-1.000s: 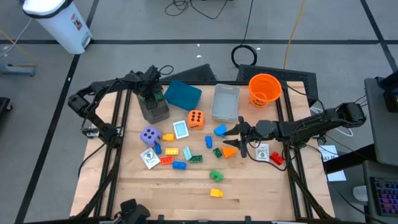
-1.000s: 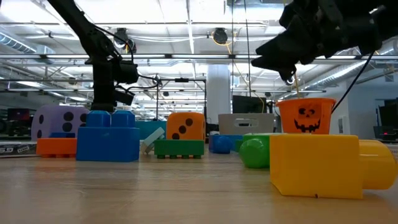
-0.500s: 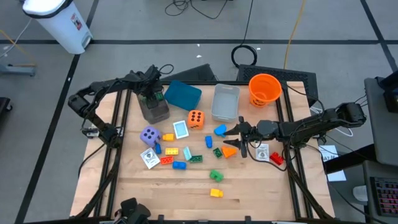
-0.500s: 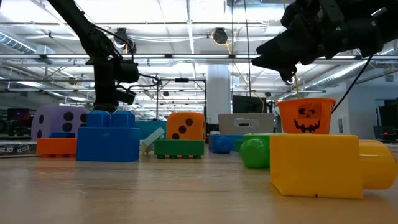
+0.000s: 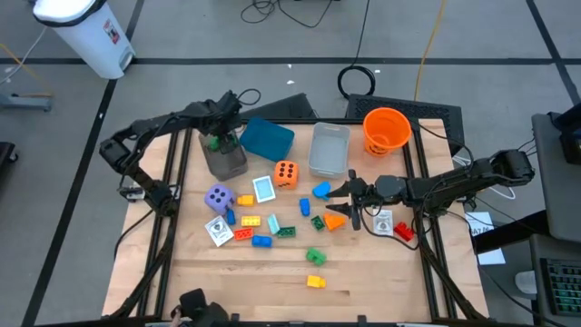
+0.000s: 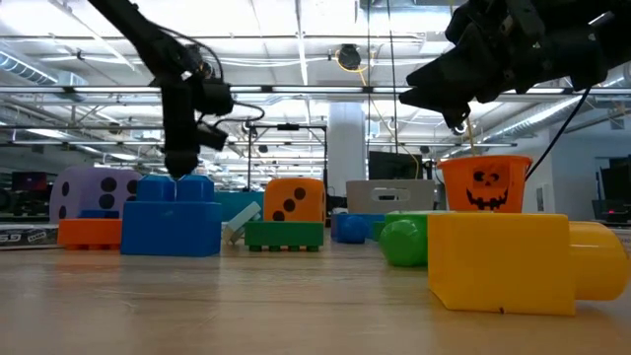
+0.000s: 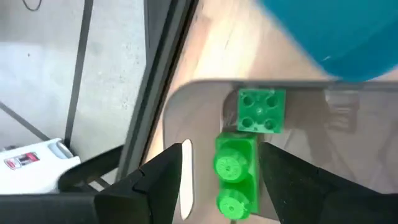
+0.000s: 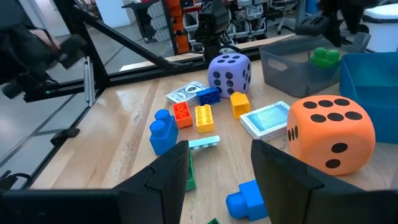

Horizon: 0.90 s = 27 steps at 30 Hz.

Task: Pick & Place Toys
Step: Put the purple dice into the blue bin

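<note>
Left wrist view: left end effector (image 7: 217, 180) has just spread above the grey bin (image 5: 224, 159), green bricks (image 7: 239, 158) dropped inside, one toy delivered; right end effector (image 5: 348, 202) hovers half-spread over the surface.

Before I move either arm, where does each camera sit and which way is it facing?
High: above the table, straight down; both arms, left tool over the grey bin, right tool mid-table.
Low: table-top level, looking across the yellow brick into the room; both arms enter from above.
Left wrist: looks down into the bin past its own open fingers onto green bricks.
Right wrist: looks across the table past its own open fingers at the orange die.
Shared: the grey bin shows in both wrist views and the high view.
</note>
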Motion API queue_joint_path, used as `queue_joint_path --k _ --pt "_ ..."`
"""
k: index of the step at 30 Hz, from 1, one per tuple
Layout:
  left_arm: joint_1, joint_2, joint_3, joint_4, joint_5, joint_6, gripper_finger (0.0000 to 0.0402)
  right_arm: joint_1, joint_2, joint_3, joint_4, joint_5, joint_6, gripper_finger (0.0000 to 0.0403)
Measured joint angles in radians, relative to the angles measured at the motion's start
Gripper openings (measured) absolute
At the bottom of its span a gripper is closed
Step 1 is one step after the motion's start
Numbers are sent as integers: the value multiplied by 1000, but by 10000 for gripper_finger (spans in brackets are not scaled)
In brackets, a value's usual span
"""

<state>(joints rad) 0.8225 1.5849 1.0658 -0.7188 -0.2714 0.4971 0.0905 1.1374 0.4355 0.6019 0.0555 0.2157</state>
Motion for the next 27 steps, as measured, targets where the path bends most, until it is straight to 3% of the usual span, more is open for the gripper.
queue_joint_path --k 3,7,14,19,27 --pt "-32 -17 81 -82 14 -24 215 0 0 0 0 0 0 167" --pt "-56 -85 147 -90 122 -47 205 0 0 0 5 0 0 167" --pt "-65 -324 117 70 451 -100 180 0 0 0 41 0 -2 167" --pt "-83 -543 -59 265 655 -177 164 0 0 0 54 0 -52 167" --pt "-222 -844 -477 723 663 -419 154 1 0 0 53 -3 -21 167"
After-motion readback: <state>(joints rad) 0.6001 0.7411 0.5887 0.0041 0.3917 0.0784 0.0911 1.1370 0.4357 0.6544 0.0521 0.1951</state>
